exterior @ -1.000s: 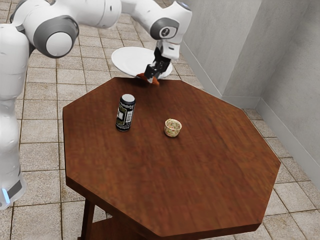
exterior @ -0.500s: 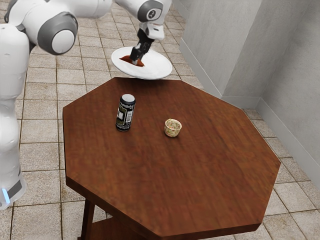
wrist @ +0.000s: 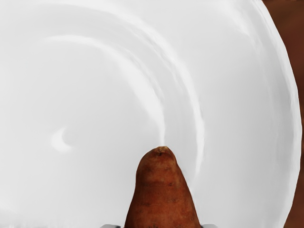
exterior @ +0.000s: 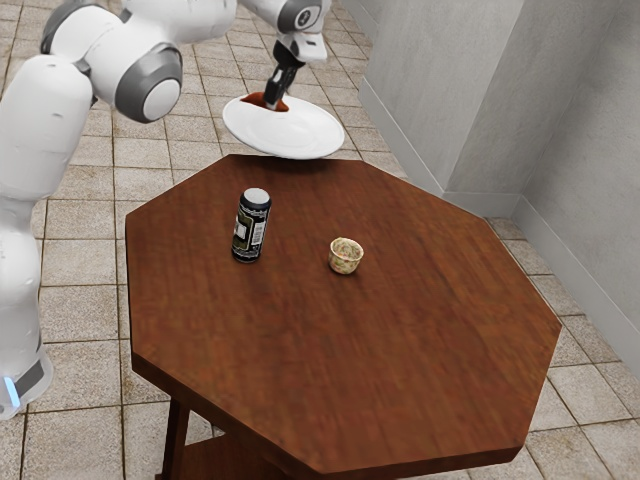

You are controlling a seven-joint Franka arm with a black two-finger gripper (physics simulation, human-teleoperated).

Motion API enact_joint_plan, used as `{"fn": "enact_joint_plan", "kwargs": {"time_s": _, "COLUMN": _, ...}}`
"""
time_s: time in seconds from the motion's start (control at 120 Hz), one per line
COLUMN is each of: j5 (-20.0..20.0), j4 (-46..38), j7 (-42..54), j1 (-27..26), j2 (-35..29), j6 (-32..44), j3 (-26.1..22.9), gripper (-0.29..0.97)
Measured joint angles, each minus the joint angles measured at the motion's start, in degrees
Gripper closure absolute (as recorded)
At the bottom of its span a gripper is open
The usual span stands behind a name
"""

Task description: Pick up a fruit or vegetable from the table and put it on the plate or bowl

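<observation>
The sweet potato (exterior: pixel 262 100) is held clamped in the end effector (exterior: pixel 271 92) over the white plate (exterior: pixel 300 130) at the far edge of the surface (exterior: pixel 340 330), so placing is judged under way, with lowering and release called for next.

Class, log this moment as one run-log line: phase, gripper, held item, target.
phase: placing | gripper: shut on sweet potato | over: white plate | release: not yet | elsewhere: can, small cup upright on wooden table
</observation>
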Motion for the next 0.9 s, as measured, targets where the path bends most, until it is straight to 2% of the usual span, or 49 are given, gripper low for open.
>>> {"fn": "enact_joint_plan", "kwargs": {"time_s": 0.25, "j5": -2.62, "j4": 1.32, "j7": -0.11, "j1": 0.34, "j2": 2.28, "j6": 3.8, "j3": -0.08, "gripper": 0.55}}
{"fn": "enact_joint_plan", "kwargs": {"time_s": 0.533, "j5": -3.77, "j4": 2.89, "j7": -0.35, "j1": 0.52, "j2": 4.56, "j6": 7.55, "j3": -0.09, "gripper": 0.55}}
{"fn": "enact_joint_plan", "kwargs": {"time_s": 0.633, "j5": -4.14, "j4": 3.02, "j7": -0.39, "j1": 0.67, "j2": 4.76, "j6": 8.06, "j3": -0.08, "gripper": 0.3}}
{"fn": "enact_joint_plan", "kwargs": {"time_s": 0.692, "j5": -4.25, "j4": 3.04, "j7": -0.41, "j1": 0.78, "j2": 4.79, "j6": 8.25, "j3": -0.09, "gripper": 0.2}}
{"fn": "enact_joint_plan", "kwargs": {"time_s": 0.808, "j5": -4.73, "j4": 3.1, "j7": -0.44, "j1": 0.89, "j2": 4.38, "j6": 8.25, "j3": 0.08, "gripper": 0.09}}
{"fn": "enact_joint_plan", "kwargs": {"time_s": 0.9, "j5": -7.89, "j4": 3.19, "j7": -0.41, "j1": 0.98, "j2": 3.3, "j6": 6.73, "j3": 1.48, "gripper": 0.05}}
